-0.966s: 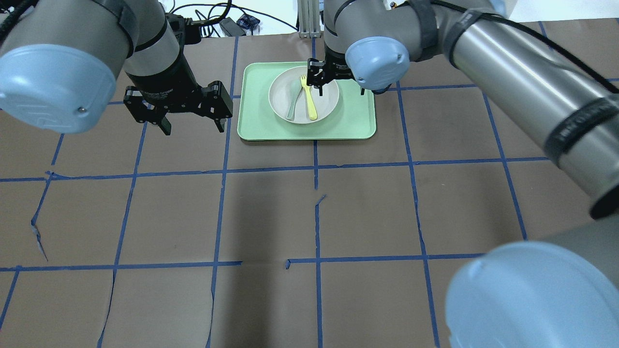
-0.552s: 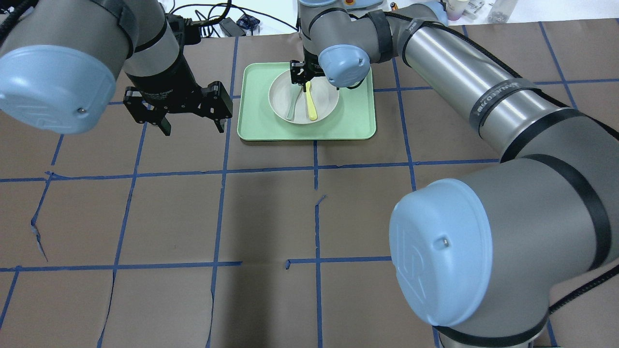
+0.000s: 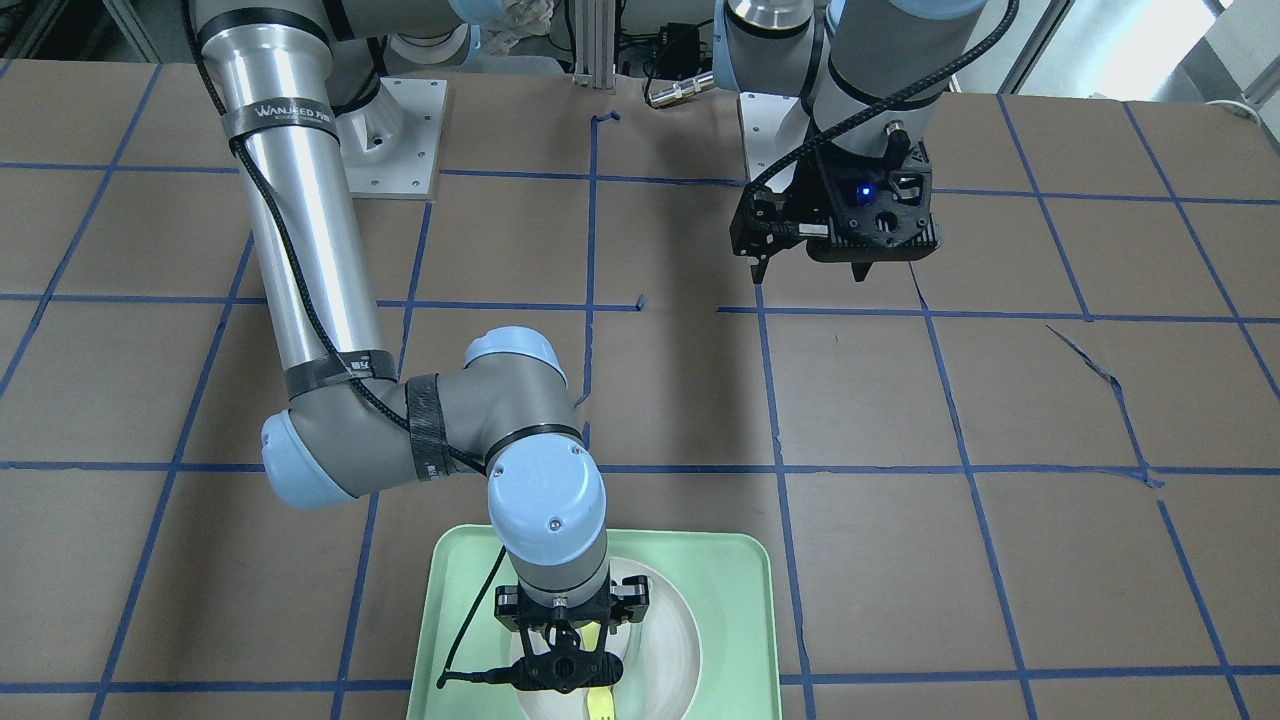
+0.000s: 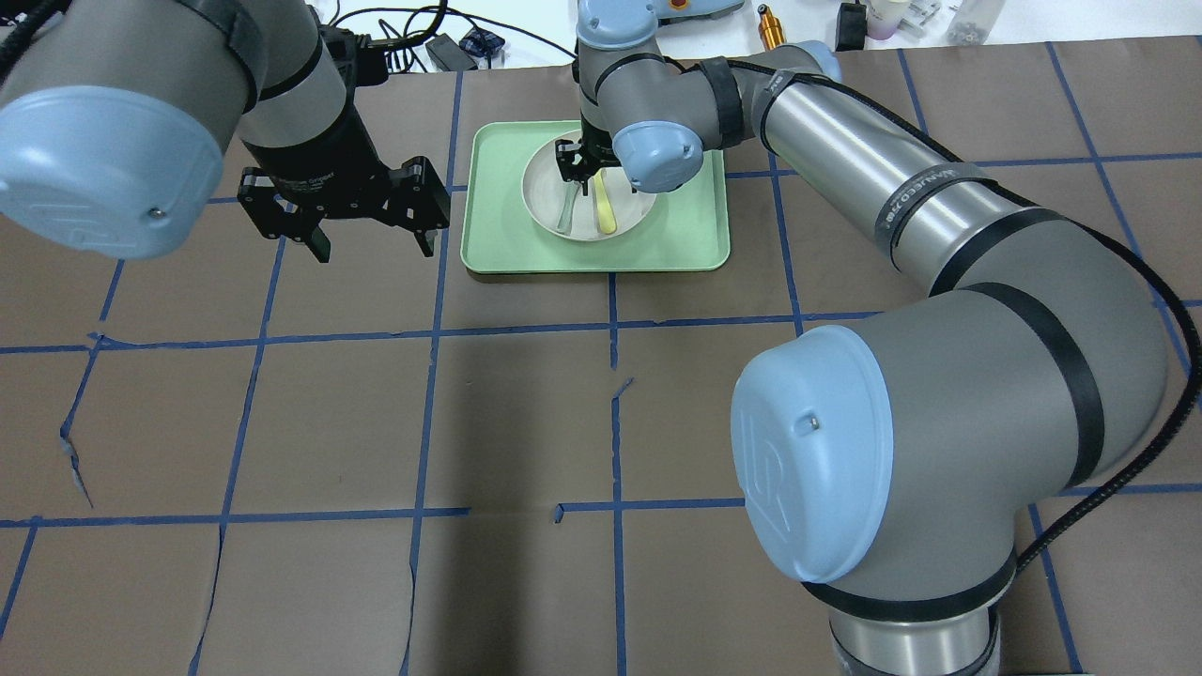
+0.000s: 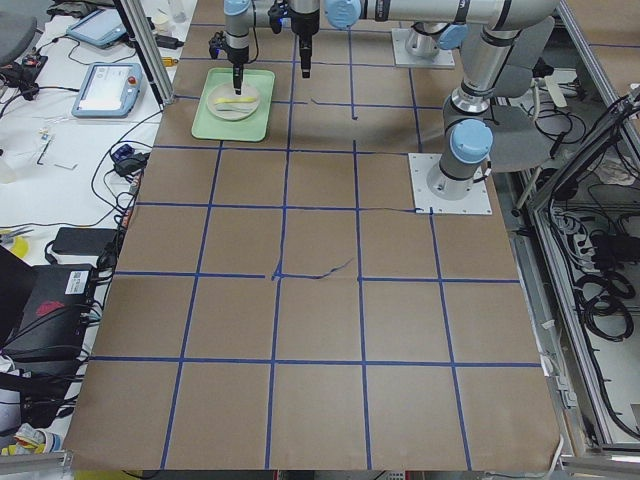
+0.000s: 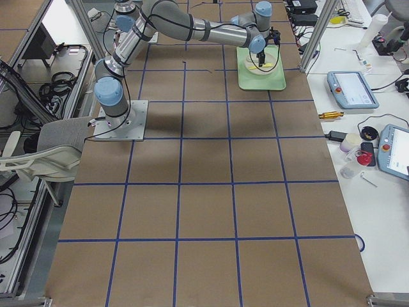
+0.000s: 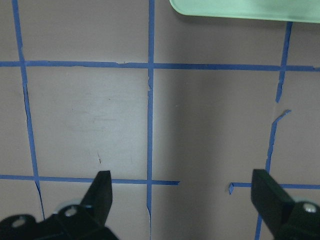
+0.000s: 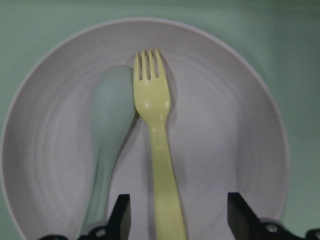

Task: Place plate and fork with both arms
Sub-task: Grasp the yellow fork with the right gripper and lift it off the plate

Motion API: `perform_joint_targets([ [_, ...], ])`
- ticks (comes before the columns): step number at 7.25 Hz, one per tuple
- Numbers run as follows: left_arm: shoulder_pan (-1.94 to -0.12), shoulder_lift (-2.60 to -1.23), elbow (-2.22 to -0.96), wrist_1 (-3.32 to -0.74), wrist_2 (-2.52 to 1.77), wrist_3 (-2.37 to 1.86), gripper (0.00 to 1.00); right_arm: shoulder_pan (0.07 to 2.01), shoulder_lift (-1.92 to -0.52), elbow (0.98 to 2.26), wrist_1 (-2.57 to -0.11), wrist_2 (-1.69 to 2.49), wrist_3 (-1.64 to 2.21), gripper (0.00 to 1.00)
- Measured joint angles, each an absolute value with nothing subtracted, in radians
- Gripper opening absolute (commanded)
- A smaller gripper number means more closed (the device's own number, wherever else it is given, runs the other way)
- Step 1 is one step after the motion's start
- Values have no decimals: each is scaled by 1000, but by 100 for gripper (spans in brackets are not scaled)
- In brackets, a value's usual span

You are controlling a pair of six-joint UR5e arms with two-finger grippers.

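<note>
The white plate (image 8: 220, 125) sits on the mint-green tray (image 4: 657, 246), also seen in the overhead view (image 4: 543, 199). The yellow fork (image 8: 152, 100) lies in the plate with its tines toward the far side, next to a pale grey-green spoon (image 8: 112, 110). My right gripper (image 8: 178, 220) is closing, low over the plate, one finger on each side of the fork's handle. In the overhead view the right gripper (image 4: 576, 169) covers the fork's (image 4: 606, 214) tines. My left gripper (image 4: 374, 246) is open and empty above the table, left of the tray.
The tray's near edge shows at the top of the left wrist view (image 7: 240, 10). The brown table is marked with blue tape lines (image 4: 432, 329). Cables and small items lie beyond the far table edge (image 4: 441, 42).
My right gripper has moved left across the plate and come down over the fork's handle end, with the arm's elbow swinging into view. The left arm has not moved.
</note>
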State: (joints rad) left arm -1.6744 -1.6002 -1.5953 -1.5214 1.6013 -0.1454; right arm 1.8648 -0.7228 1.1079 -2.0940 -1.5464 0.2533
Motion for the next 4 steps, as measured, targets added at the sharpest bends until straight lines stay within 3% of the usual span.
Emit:
perform_joint_targets([
  [3,-1672,-1601,-1596,-1521,1601,-146,100,1868,-704,1109,-2096,-1540,253,58],
  [4,-1672,-1601,-1596,-1521,1601,-146,100,1869,-701,1109,-2098,-1540,253,48],
])
